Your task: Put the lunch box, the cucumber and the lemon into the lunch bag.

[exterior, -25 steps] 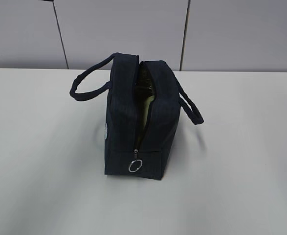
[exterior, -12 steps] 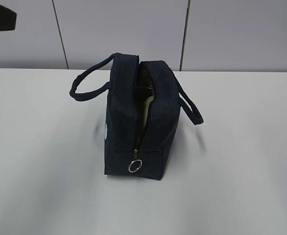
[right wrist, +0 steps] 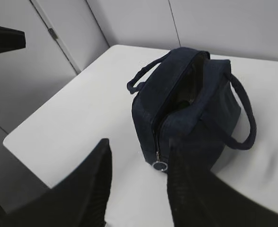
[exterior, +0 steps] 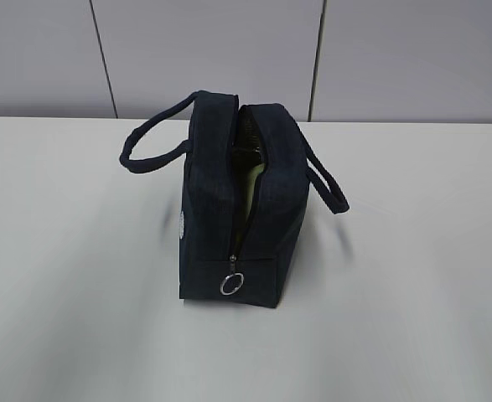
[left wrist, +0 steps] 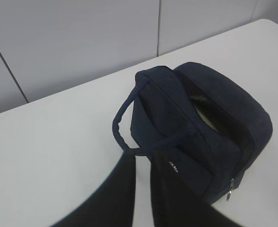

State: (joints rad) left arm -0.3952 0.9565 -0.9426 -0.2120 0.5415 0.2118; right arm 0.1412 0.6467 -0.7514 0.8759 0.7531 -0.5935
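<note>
The dark navy lunch bag (exterior: 220, 218) stands on the white table with its top zipper open; it also shows as the lunch bag (left wrist: 200, 118) and the lunch bag (right wrist: 191, 113). In the opening lies the pale green lunch box (exterior: 251, 180), mostly hidden. The cucumber and the lemon are hidden. My left gripper (left wrist: 143, 158) hovers off the bag's handle side, its fingers a narrow slit apart with nothing between them. My right gripper (right wrist: 139, 144) hangs open and empty above the table near the zipper's ring pull (right wrist: 160, 166). Neither gripper shows in the exterior view.
The bag's two loop handles (exterior: 149, 138) droop outward to left and right. The ring pull (exterior: 231, 285) hangs at the bag's near end. The table edge (right wrist: 30, 156) drops off at the left of the right wrist view. A grey panelled wall stands behind the table.
A dark arm part seen at the exterior view's upper left edge half a second ago has drawn back almost out of sight. The bag has not moved.
</note>
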